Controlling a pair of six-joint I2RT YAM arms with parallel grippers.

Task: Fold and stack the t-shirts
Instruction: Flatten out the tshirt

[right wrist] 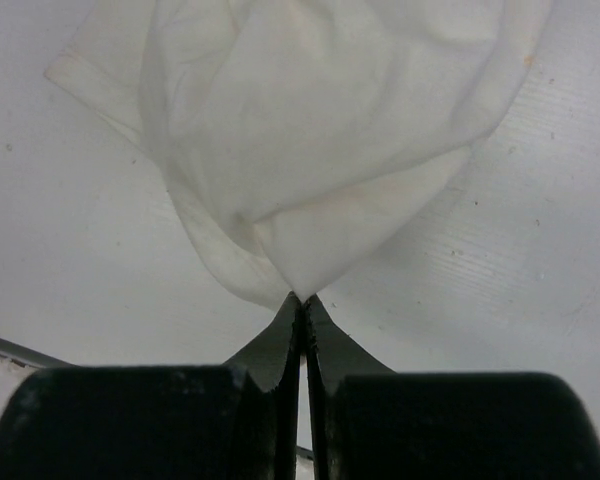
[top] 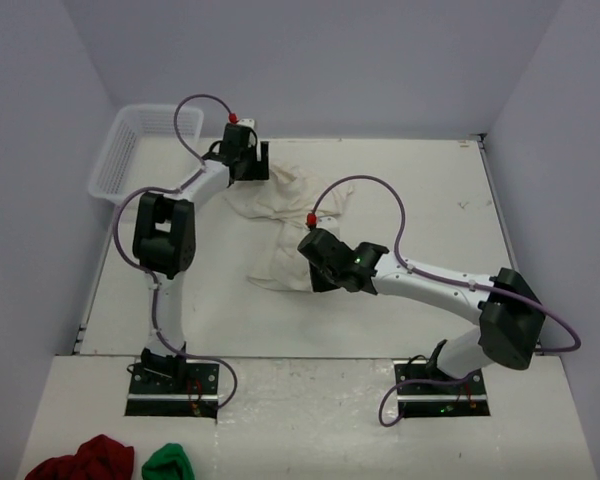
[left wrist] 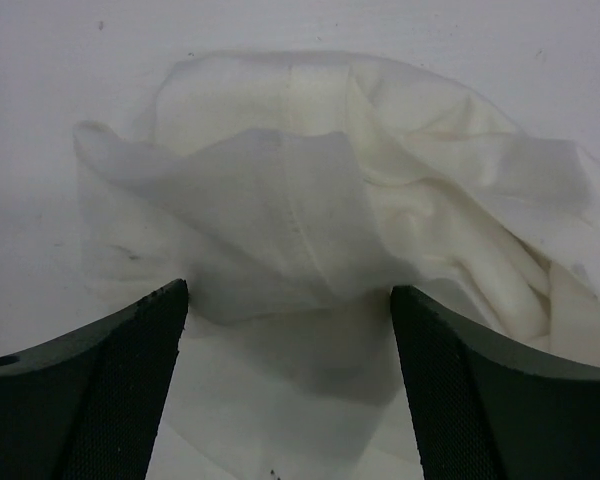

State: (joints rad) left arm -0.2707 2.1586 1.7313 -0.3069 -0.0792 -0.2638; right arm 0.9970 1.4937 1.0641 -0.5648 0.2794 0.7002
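Note:
One off-white t-shirt (top: 280, 215) lies crumpled on the white table, stretching from the back left toward the middle. My left gripper (top: 264, 166) hovers at its far end. In the left wrist view the left gripper (left wrist: 290, 295) is open, its fingers (left wrist: 130, 350) standing wide on either side of a raised fold of the t-shirt (left wrist: 380, 170). My right gripper (top: 314, 268) is at the shirt's near end. In the right wrist view the right gripper (right wrist: 302, 297) is shut, pinching a corner of the t-shirt (right wrist: 320, 120), which hangs from the tips in a cone.
A white mesh basket (top: 135, 150) stands at the table's back left corner. A dark red cloth bundle (top: 80, 462) and a small green bundle (top: 168, 465) lie on the near ledge, left of the arm bases.

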